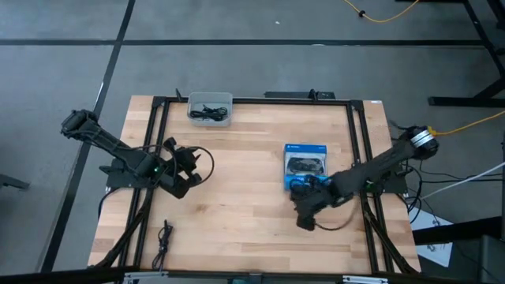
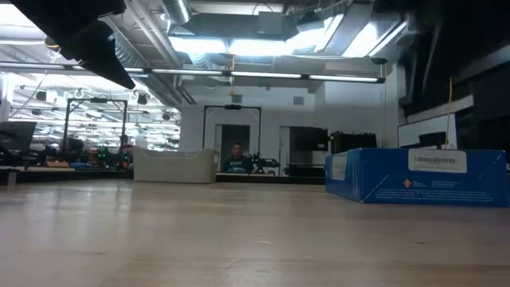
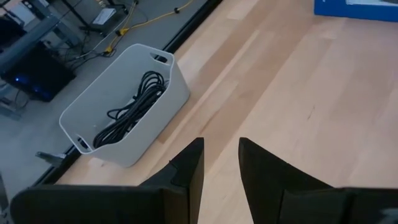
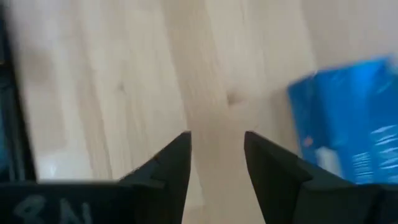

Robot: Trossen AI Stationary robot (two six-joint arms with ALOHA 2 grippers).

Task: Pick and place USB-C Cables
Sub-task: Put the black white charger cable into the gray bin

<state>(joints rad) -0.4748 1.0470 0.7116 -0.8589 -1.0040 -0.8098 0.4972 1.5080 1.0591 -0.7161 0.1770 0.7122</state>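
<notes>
While both grippers stood parted and empty:
Bin: held black cables.
Stray cable: apparently black — left gripper should approach squarely.
Right gripper: beside blue box.

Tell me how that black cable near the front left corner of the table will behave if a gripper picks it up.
The black cable is thin and loosely bundled, so it will probably sag and partly unravel rather than stay stiff. It looks light for its size, much like the cables slumped in the white bin. Lying flat on the table, it seems unlikely to roll.
</notes>
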